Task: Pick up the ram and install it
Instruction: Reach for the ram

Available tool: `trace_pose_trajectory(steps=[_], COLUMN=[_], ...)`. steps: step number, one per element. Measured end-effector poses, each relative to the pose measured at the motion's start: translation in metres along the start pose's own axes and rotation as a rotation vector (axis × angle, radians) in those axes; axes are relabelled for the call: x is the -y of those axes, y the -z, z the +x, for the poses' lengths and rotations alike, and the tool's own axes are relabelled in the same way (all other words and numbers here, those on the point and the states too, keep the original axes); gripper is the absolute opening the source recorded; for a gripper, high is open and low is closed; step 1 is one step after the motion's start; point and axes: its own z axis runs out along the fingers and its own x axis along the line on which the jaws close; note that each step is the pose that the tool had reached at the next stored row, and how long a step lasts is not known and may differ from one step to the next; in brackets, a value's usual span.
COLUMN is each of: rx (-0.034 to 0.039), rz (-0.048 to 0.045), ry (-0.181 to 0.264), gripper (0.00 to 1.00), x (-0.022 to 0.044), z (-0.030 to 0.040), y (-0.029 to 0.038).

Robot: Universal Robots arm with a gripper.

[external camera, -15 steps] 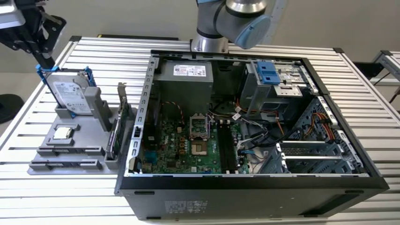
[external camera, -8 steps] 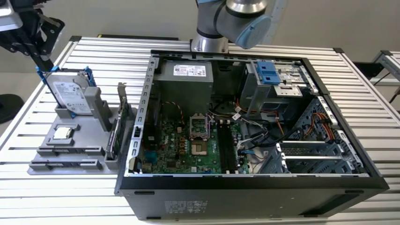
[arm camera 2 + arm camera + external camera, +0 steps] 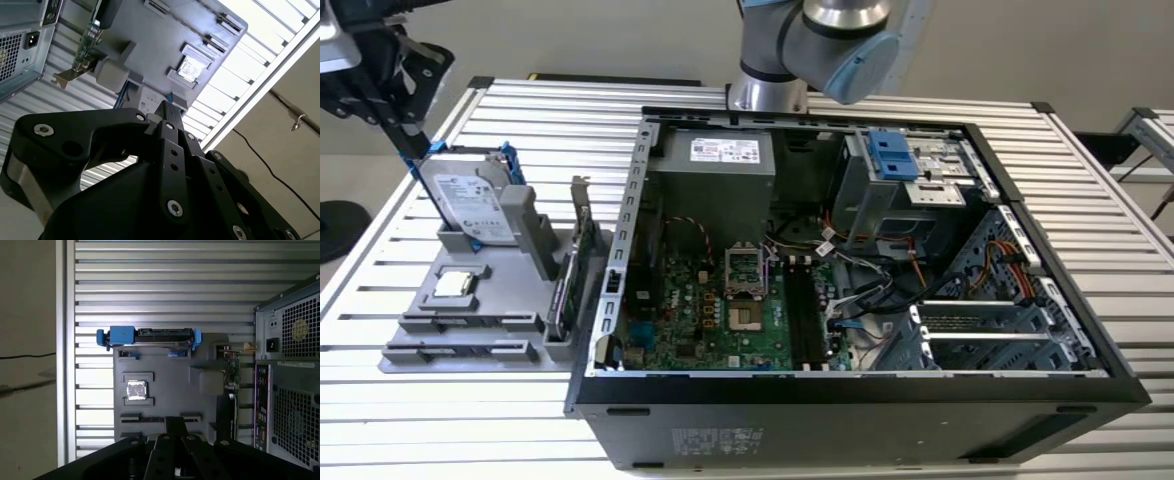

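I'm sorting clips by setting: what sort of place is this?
Probably a robotics lab bench for computer assembly: a robot arm, an open computer case on a slatted metal table, and a grey fixture holding a hard drive.

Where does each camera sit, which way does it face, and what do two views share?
Exterior view: high over the table, looking down into the open computer case; the arm shows.
First wrist view: on the arm, facing straight down on the grey tray; the gripper shows.
Second wrist view: on the arm, slanting past the gripper toward that tray.
Both wrist views share the processor chip.
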Motion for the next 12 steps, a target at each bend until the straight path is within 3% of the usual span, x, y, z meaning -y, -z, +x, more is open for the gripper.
trace_pose_trajectory(steps=[12], rx=[-0.0010], rz=[0.0000], ry=[0.000], gripper=[0.00], x=[0.0143], z=[-0.0003], y=[0.0003])
